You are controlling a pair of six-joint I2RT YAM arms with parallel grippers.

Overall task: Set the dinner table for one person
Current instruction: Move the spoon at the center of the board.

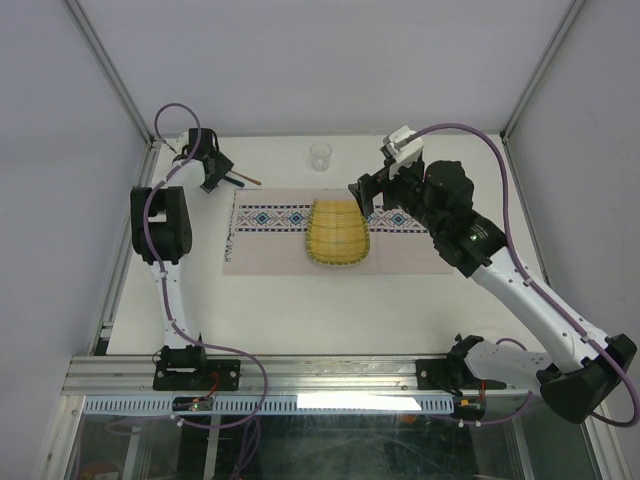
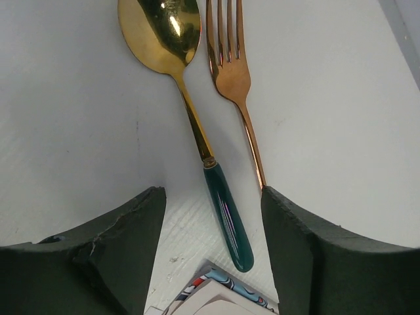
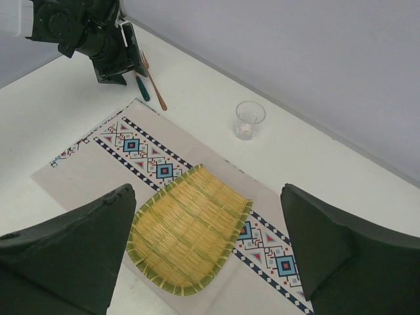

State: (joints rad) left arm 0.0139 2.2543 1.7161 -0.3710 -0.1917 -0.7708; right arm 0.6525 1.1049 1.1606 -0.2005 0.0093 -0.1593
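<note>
The white dinner table (image 1: 330,300) carries a pale placemat (image 1: 270,250) with a patterned band. A yellow woven tray (image 1: 338,232) lies on the mat's middle. A gold spoon (image 2: 197,125) with a teal handle and a copper fork (image 2: 233,75) lie side by side on the table past the mat's far left corner. My left gripper (image 2: 211,191) is open, low over them, with the spoon handle between its fingers. My right gripper (image 3: 207,189) is open and empty, held above the tray (image 3: 187,230). A clear glass (image 1: 320,156) stands behind the mat.
The glass (image 3: 250,120) is empty and upright on bare table near the back wall. White walls with metal posts close in the table on three sides. A metal rail (image 1: 320,372) runs along the near edge by the arm bases.
</note>
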